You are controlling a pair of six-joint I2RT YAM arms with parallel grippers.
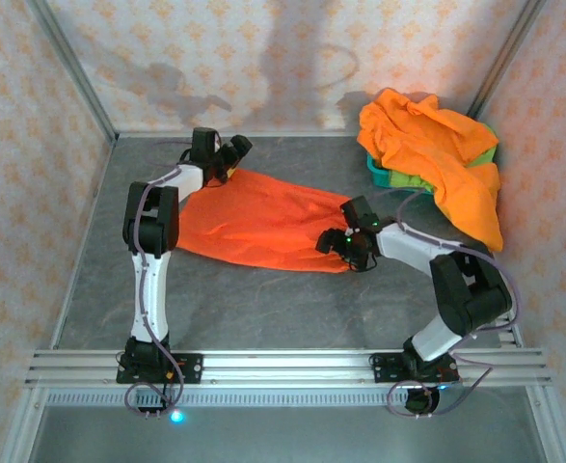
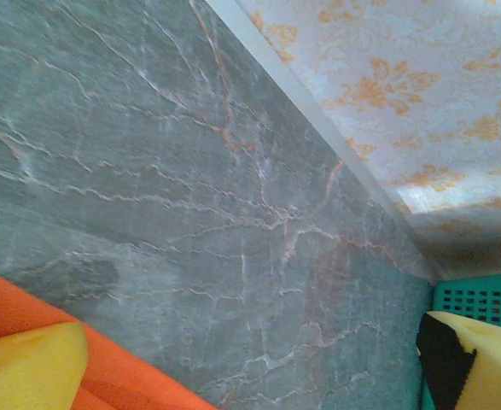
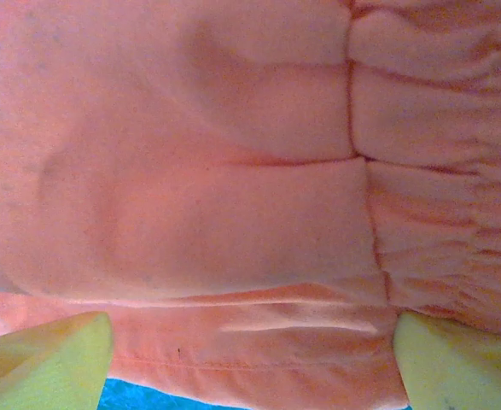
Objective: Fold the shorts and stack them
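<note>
One pair of orange shorts (image 1: pixel 263 227) lies spread flat on the grey bench (image 1: pixel 263 309) between the arms. The left tool (image 1: pixel 229 166) gapes wide at its far corner. The right tool (image 1: pixel 338 241), likewise released, hangs over the gathered waistband (image 3: pixel 438 128). A heap of shorts (image 1: pixel 427 145) drapes the teal basket (image 1: pixel 377 172).

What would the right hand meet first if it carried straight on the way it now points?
The right hand would most likely meet the orange shorts spread on the table: their cloth lies right ahead between its open fingers, beside the gathered waistband. How near it is cannot be told.
</note>
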